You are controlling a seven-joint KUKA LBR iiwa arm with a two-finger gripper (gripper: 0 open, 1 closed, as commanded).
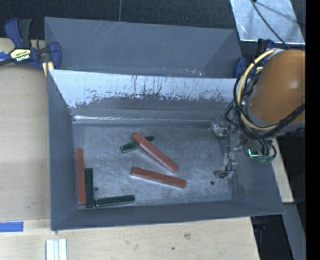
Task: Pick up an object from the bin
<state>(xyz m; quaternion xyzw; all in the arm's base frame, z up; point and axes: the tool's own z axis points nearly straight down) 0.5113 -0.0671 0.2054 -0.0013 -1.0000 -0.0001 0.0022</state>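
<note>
My gripper [224, 172] hangs low at the right side of the bin, just above the floor, with nothing seen in it. The nearest loose thing is a red-brown flat bar [158, 177] lying almost level on the floor to the gripper's left, well apart from it. Above that bar a second red-brown bar [155, 152] lies on a slant, its upper end resting across a short dark green bar [130, 146].
Along the bin's left wall a thin red-brown bar [80, 176] lies lengthwise beside a dark green bar [89, 187]. Another dark green bar [115, 201] lies along the front wall. The arm's orange cover and cables hang over the right rim.
</note>
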